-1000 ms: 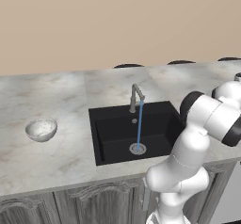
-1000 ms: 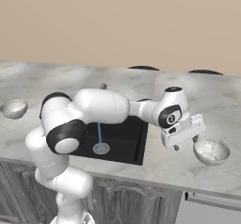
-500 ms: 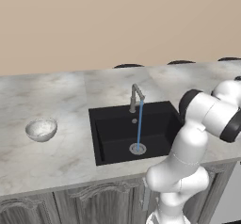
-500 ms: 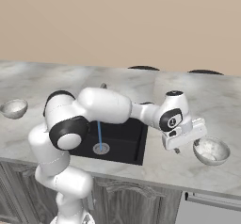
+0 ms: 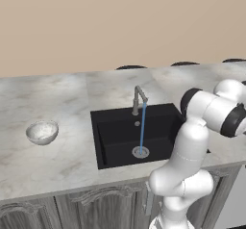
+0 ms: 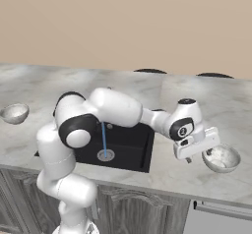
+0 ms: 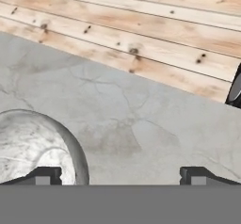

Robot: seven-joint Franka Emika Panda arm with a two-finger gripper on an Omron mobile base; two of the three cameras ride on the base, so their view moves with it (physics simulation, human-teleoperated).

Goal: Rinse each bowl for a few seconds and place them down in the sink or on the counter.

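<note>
One speckled white-grey bowl [image 6: 222,158] sits on the counter [image 6: 162,169] right of the sink [image 6: 129,147]. My gripper [image 6: 199,156] hangs open just left of that bowl and close above the counter. In the hand view the bowl [image 7: 37,148] lies at the lower left, with one fingertip [image 7: 44,175] over its rim; the gripper [image 7: 123,176] holds nothing. The other bowl [image 5: 42,132] [image 6: 15,112] stands on the counter [image 5: 67,160] far left of the sink [image 5: 115,136]. Water [image 5: 142,127] runs from the faucet [image 5: 138,98] onto the drain.
The counter's front edge runs near the right bowl, above grey cabinet doors [image 6: 147,208]. Wooden floor [image 7: 141,20] shows beyond the counter in the hand view. Dark round stool tops [image 5: 130,67] line the counter's far edge. My arm [image 6: 123,110] stretches across the sink.
The hand has drifted right and a little lower, closer to the right bowl. Its jaws stay open; both bowls and the running water are as before.
</note>
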